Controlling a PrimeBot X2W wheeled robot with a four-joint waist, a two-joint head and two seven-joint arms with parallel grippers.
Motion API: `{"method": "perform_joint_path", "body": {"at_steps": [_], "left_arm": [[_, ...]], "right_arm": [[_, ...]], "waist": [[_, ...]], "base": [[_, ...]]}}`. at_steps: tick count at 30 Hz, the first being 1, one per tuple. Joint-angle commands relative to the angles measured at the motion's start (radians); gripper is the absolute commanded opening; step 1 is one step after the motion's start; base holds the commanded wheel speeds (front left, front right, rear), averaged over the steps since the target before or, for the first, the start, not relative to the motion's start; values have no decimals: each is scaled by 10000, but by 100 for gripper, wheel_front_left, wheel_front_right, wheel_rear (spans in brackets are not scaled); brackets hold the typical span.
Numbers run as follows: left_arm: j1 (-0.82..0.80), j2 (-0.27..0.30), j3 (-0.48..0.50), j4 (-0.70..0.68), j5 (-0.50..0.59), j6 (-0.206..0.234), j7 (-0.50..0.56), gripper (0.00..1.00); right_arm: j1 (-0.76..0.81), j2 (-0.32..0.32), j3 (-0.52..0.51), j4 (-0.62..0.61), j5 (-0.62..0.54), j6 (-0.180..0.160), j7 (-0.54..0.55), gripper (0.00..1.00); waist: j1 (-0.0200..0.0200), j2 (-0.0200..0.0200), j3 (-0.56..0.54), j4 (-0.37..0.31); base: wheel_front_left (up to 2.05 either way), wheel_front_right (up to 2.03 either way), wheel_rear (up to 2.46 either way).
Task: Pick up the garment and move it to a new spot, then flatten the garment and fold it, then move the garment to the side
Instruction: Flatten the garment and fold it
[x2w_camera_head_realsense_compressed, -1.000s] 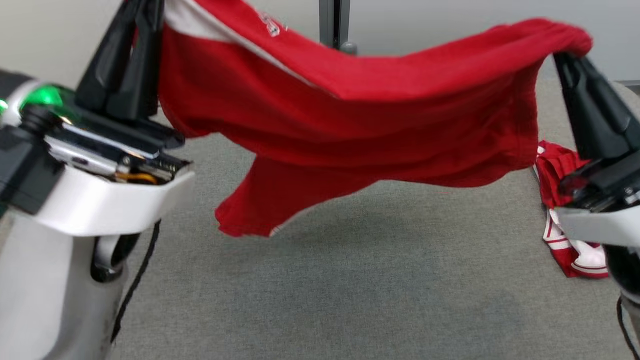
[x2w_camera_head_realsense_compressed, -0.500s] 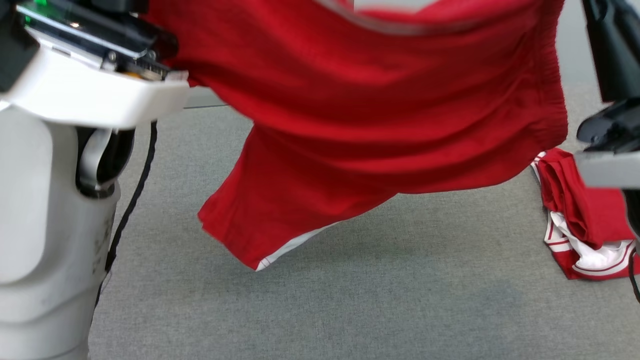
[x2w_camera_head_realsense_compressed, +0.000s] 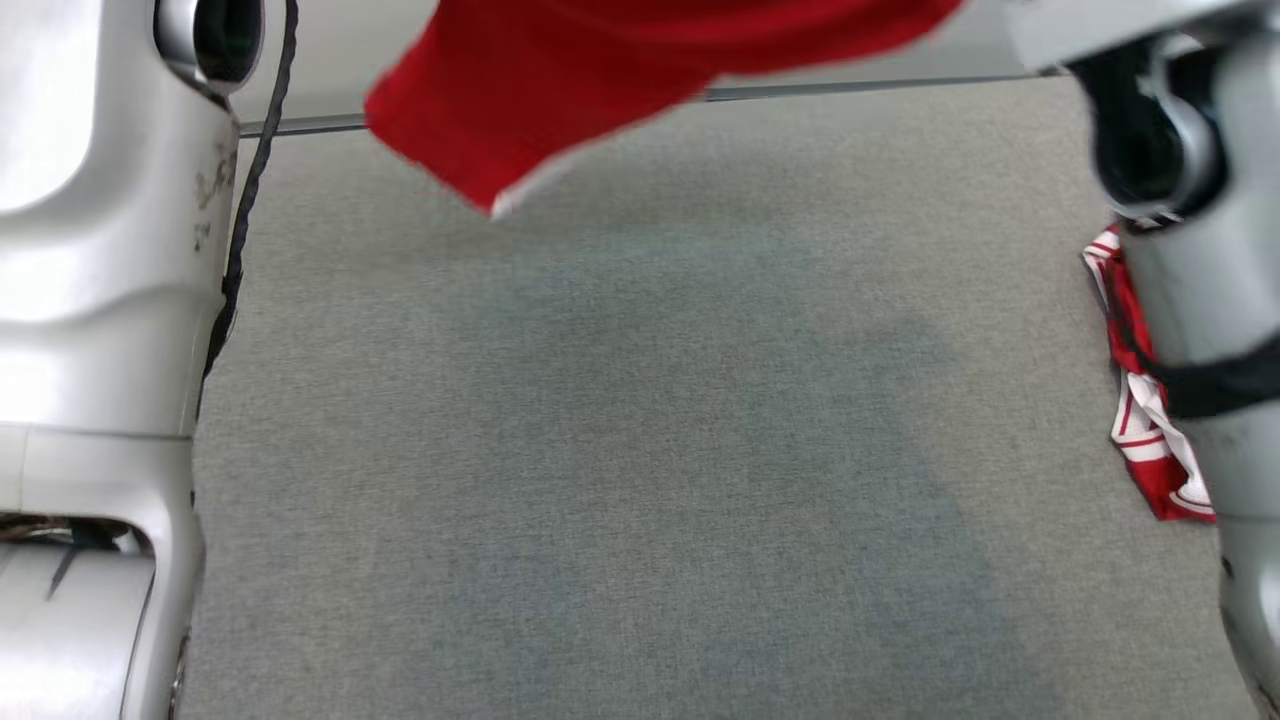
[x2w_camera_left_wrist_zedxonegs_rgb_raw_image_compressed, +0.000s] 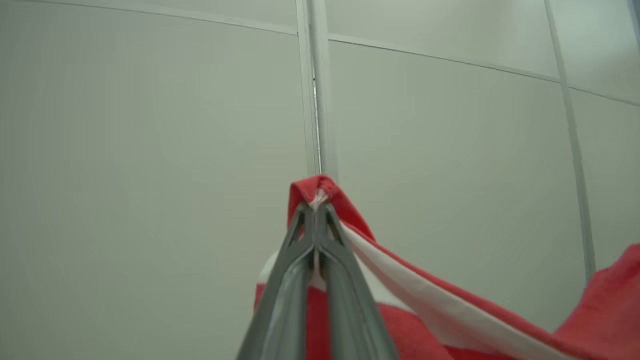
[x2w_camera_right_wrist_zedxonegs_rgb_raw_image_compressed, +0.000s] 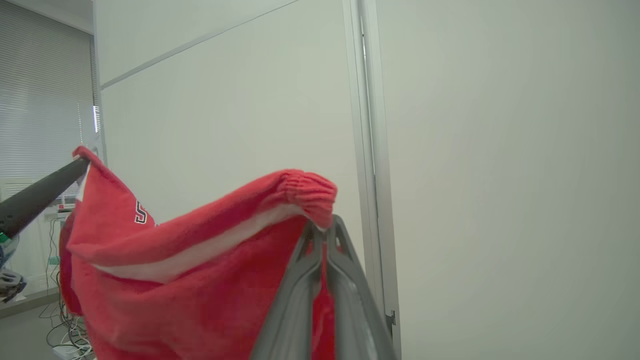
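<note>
Garment (x2w_camera_head_realsense_compressed: 600, 70) held up | left tool (x2w_camera_left_wrist_zedxonegs_rgb_raw_image_compressed: 316, 205) pinching it | right tool (x2w_camera_right_wrist_zedxonegs_rgb_raw_image_compressed: 325, 230) pinching it

You're in an office-like lab room: pale partition panels (x2w_camera_right_wrist_zedxonegs_rgb_raw_image_compressed: 225, 125) meeting a metal strip (x2w_camera_right_wrist_zedxonegs_rgb_raw_image_compressed: 367, 100) at twelve o'clock, window blinds (x2w_camera_right_wrist_zedxonegs_rgb_raw_image_compressed: 45, 100) at nine, loose cables (x2w_camera_right_wrist_zedxonegs_rgb_raw_image_compressed: 65, 320) at eight, grey carpet-like surface (x2w_camera_head_realsense_compressed: 640, 450) below

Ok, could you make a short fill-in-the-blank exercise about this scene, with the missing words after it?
The lifted garment is mostly ____ in colour. The left hand and the right hand are each ____ on its edge. Another garment lies on the grey surface at the robot's ____ side.
Missing words: red; shut; right.
</note>
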Motion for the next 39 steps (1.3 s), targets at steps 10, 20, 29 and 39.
{"method": "perform_joint_path", "body": {"at_steps": [10, 20, 29, 39], "left_arm": [[56, -582, -197, 3573, -314, -98, -59, 0], [2718, -791, -980, 3706, -1572, -109, -64, 0], [6477, -582, -199, 975, -1488, -110, -63, 0], [10451, -22, 804, -2225, -946, -111, -64, 0]], "right_arm": [[-1648, 1258, 1457, 4996, -27, 2, -1615, 0], [627, 1127, 2490, 5650, 585, 2, -1886, 0], [5023, 317, 1332, 2033, 28, 2, -1862, 0], [8778, -262, 812, -810, -948, 2, -1853, 0]], "waist": [[0, 0, 968, 85], [0, 0, 1639, 383], [0, 0, 1061, 346], [0, 0, 85, 217]], "base": [[0, 0, 0], [0, 0, 0], [0, 0, 0], [0, 0, 0]]}}
